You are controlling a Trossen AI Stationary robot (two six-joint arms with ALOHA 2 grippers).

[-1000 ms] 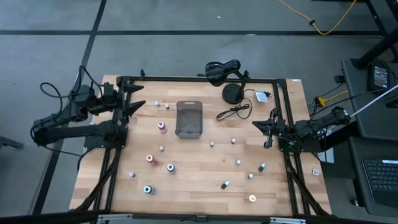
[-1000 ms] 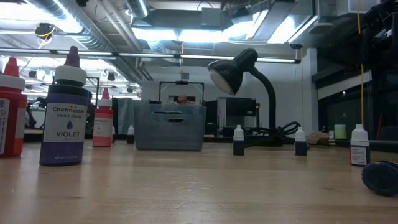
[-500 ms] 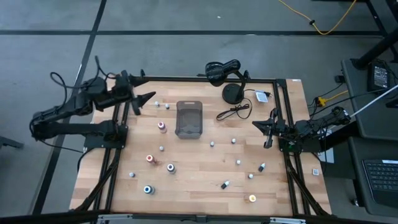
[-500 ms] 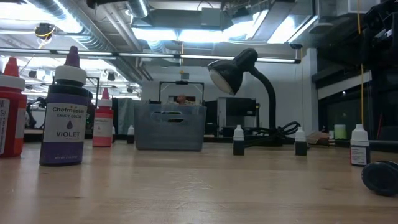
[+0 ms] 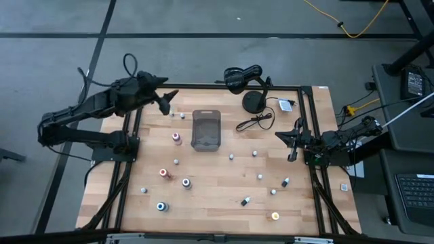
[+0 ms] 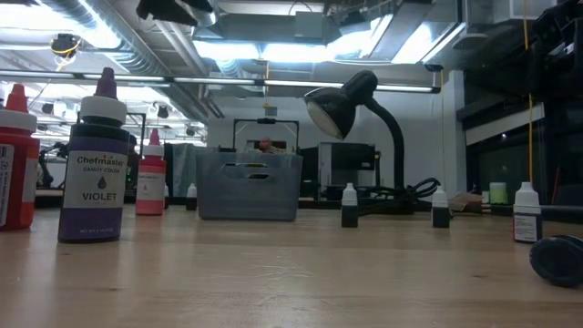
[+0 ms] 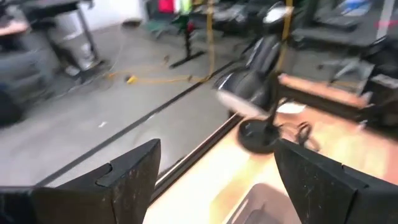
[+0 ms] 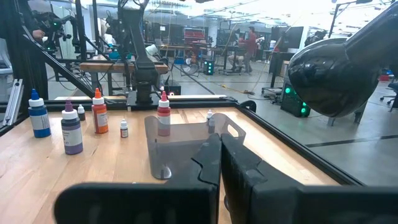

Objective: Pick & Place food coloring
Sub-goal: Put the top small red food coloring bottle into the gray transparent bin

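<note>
"Chefmaster Candy Color VIOLET" read on bottle [image 6: 95,173] left of tray [image 6: 249,185]. Left tool [image 5: 166,102] spread; right tool [image 5: 293,141] pressed together.

The high view looks straight down on the whole tabletop [image 5: 217,196], the low view level across it, both sharing the tray [image 5: 206,129] and lamp [image 6: 351,100] with the wrist views.

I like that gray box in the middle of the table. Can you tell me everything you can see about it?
The gray tray is a see-through, smoky plastic bin, rectangular with rounded corners, tall walls and a handle cutout at one end. It stands upright on the wooden table, toward the far side, beside the black lamp. It looks empty. Small bottles stand around it, none touching it, and neither gripper is at it.
</note>
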